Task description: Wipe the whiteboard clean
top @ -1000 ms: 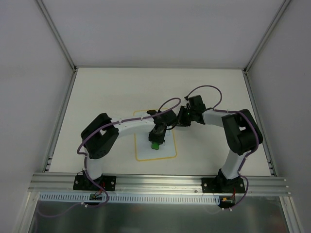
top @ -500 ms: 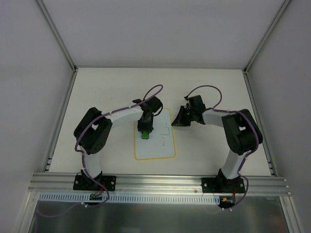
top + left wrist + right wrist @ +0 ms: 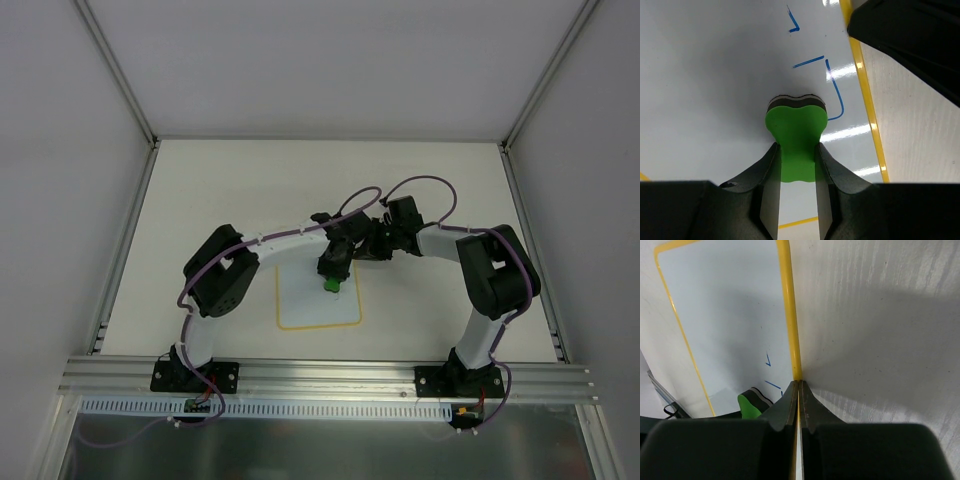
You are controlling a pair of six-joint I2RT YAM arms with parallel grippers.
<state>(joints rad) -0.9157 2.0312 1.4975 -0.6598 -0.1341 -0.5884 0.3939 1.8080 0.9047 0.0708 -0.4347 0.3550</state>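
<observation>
green eraser block (image 3: 795,132) sits clamped in the left gripper (image 3: 796,157), jaws narrow on its waist, dark felt face down on the whiteboard (image 3: 715,75). blue marks (image 3: 834,92) lie just past its nose, toward the board's right side. my read: wipe step, few strokes left. press flat, sweep across them, stop short of the yellow border (image 3: 785,300). right gripper (image 3: 798,387) is fully closed and empty, tips on that border, likely pinning the board flat on the worktop (image 3: 875,315) between both arms.
</observation>
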